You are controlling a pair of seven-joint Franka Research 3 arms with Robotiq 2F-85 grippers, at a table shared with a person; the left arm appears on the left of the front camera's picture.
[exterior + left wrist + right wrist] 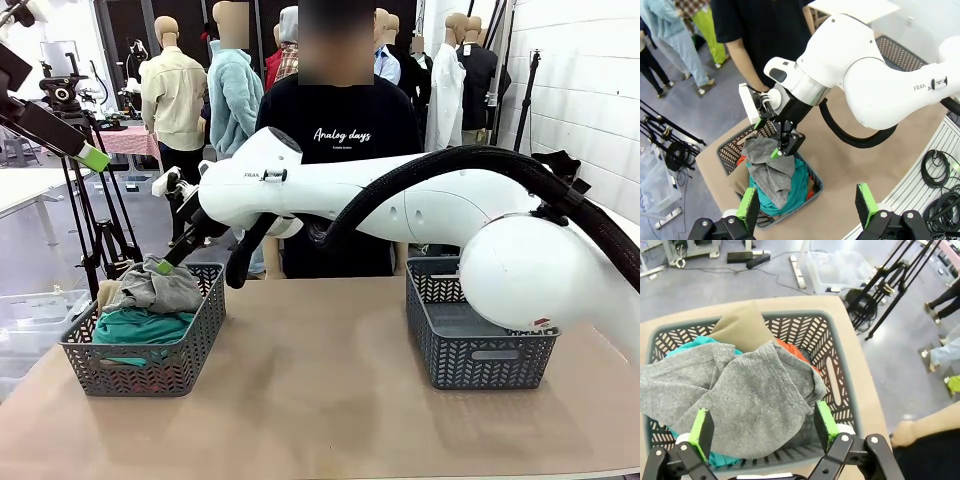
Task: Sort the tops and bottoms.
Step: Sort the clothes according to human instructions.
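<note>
The tops and bottoms lie heaped in the left basket (150, 368). A grey garment (168, 288) (740, 390) (771, 170) is draped on top. Under it are a teal-green one (140, 326) (797, 190), a tan one (740, 327) (108, 294) and an orange-red one (794, 352). My right gripper (764, 424) (767, 139) (165, 263) reaches across the table and hangs open just over the grey garment, one pad at the cloth, holding nothing. My left gripper (807, 205) is open and empty, high above the table's left end and looking down on the basket (812, 197).
A second grey basket (478, 352) stands at the right, partly behind my right arm's base. A person in a black T-shirt (340, 130) stands at the far edge, one hand (905, 434) near the left basket. Tripods (100, 230) stand left of the table.
</note>
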